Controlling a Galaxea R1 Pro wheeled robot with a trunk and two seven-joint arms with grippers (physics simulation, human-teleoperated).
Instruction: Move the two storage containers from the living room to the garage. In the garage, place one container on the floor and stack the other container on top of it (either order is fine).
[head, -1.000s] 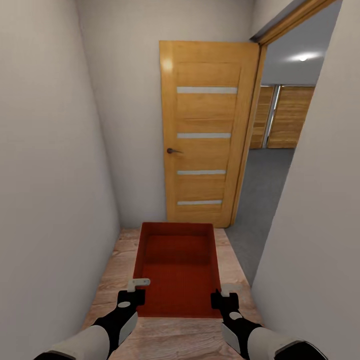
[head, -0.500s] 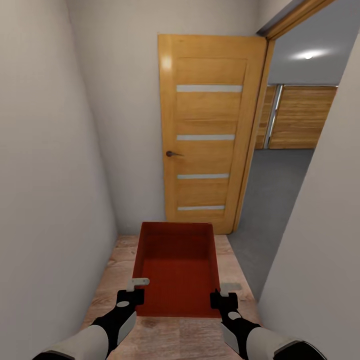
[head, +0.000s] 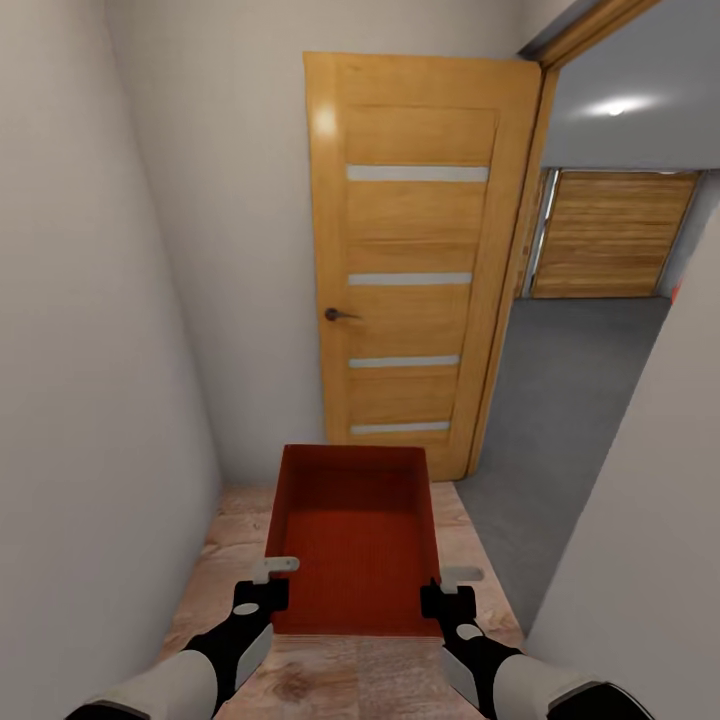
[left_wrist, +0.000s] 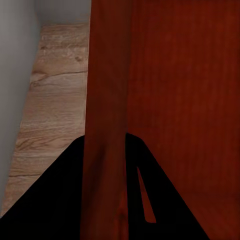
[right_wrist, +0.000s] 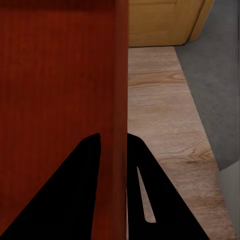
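One red bin carried in a narrow hallway, held out in front of the robot above the light wood plank floor, just short of the wooden door. Bin is open-topped and level. Left gripper sits on the bin's near left corner, right gripper on its near right corner. In the left wrist view the bin's side wall runs between the two dark fingers, one finger outside, one inside, so the left gripper is clamped on the wall. Right wrist view the same: the wall between the fingers, right gripper pinching it.

Door stands swung open flat against the white end wall, straight beyond the bin; four pale horizontal strips on it, dark handle on its left edge. Right of the door, an open doorway gives onto the garage, with dark grey floor, a slatted wooden garage door at the back and a ceiling light. White walls close on both sides of the bin; left wall, right wall.
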